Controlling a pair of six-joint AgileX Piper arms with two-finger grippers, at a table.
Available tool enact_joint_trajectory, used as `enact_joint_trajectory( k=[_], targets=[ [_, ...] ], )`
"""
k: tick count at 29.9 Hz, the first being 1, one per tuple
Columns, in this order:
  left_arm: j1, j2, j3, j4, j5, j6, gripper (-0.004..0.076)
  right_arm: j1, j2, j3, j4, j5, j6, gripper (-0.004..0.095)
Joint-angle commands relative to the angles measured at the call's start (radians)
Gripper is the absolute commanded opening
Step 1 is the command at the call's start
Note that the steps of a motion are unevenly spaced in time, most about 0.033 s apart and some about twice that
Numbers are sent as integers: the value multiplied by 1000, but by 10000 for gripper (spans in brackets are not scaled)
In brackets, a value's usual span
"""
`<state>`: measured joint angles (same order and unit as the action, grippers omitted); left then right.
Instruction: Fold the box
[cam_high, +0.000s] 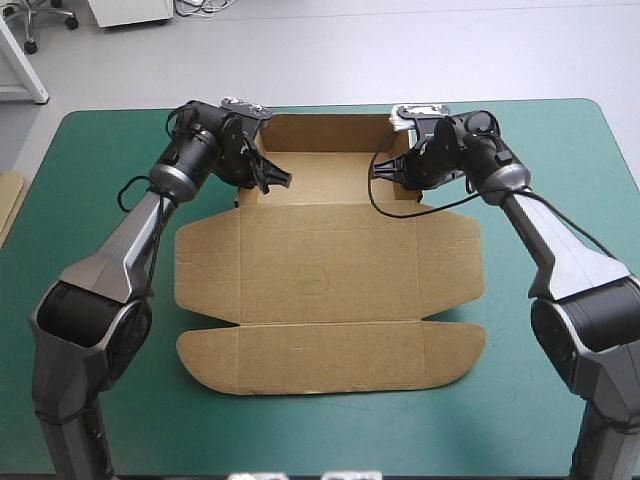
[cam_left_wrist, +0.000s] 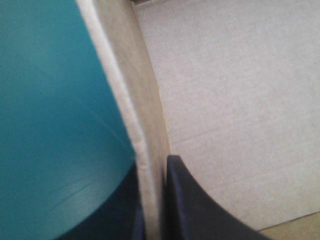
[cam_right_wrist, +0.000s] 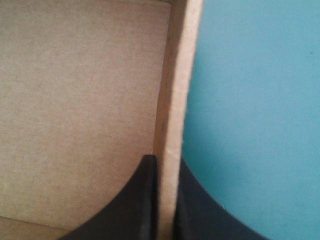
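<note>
The brown box (cam_high: 330, 275) lies in the middle of the teal-green table, its far part raised into a tray with a back wall and two side walls, its lid panels flat toward the near edge. My left gripper (cam_high: 262, 175) is shut on the tray's left side wall (cam_left_wrist: 145, 130), one finger inside, one outside. My right gripper (cam_high: 392, 170) is shut on the right side wall (cam_right_wrist: 175, 110) in the same way. Both wrist views show the wall's edge running up from between the black fingers (cam_left_wrist: 185, 200) (cam_right_wrist: 140, 200).
An edge of more brown board (cam_high: 8, 200) shows at the table's left edge. Teal-green cover (cam_high: 90, 200) lies bare on either side of the box and along the near edge.
</note>
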<state>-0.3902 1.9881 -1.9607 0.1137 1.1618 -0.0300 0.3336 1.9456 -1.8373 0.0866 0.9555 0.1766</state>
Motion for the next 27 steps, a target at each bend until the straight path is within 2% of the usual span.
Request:
enact_joint_trajectory(
  k=[1, 11, 27],
  targets=[
    [-10, -43, -28, 42, -45, 57, -10, 0, -38, -41, 8, -39, -51, 2],
    [-10, 36, -26, 32, -93, 54, -10, 0, 7, -41, -61, -16, -58, 2],
    [-10, 122, -22, -27, -89, 57, -10, 0, 78, -43, -66, -1, -77, 2]
  ],
)
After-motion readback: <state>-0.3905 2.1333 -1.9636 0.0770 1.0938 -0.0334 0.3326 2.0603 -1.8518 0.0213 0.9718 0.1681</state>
